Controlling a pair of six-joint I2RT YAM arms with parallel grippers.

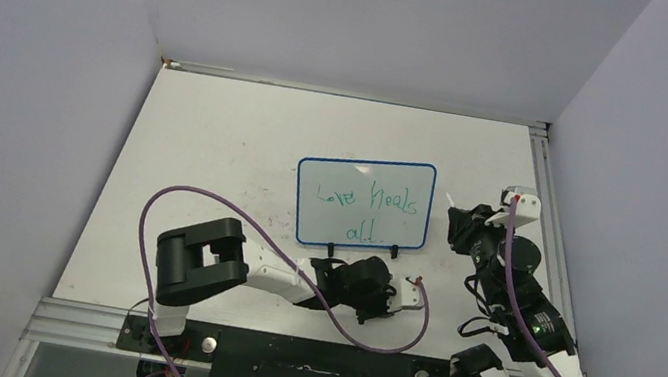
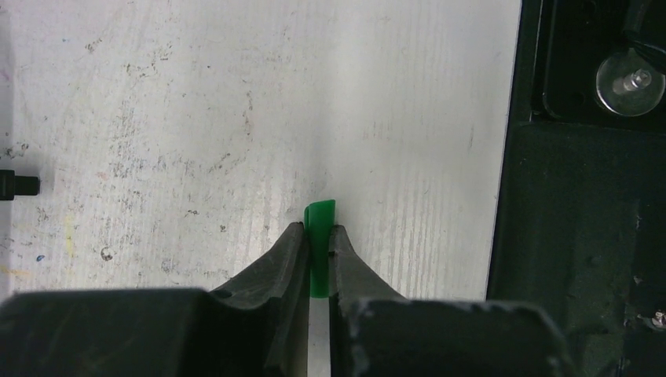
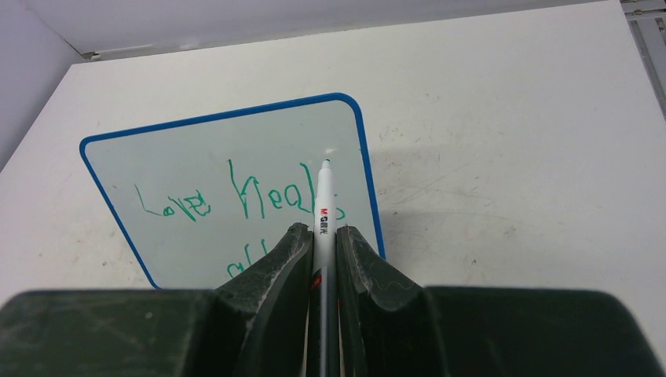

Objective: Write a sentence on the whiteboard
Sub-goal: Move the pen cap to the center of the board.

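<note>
Left pincer (image 2: 316, 229), nearest the bases: clenched on a small green cap (image 2: 320, 216), which stands pinched between both fingertips with its top poking out ahead of them. Scuffed white table (image 2: 196, 118) lies below and ahead of this pincer; the dark base rail (image 2: 581, 236) runs along its right. Right pincer (image 3: 320, 229): clamped on a white marker (image 3: 323, 196), barrel running out ahead between the fingers, red print on it, tip pointing away from the pincer. I see the whiteboard (image 3: 236, 141) ahead and to the left of the right pincer, propped up on the table, blue rim all round. From above, the marker tip sits just beside the board's right edge; I cannot tell whether it touches anything. The board stands just beyond the left pincer, its black feet (image 1: 333, 247) on the edge facing that pincer. The sentence (image 3: 251, 196) is on it in thin green, two lines, the lower one short. Beyond the board, bare table runs to the far wall (image 1: 357, 20).
</note>
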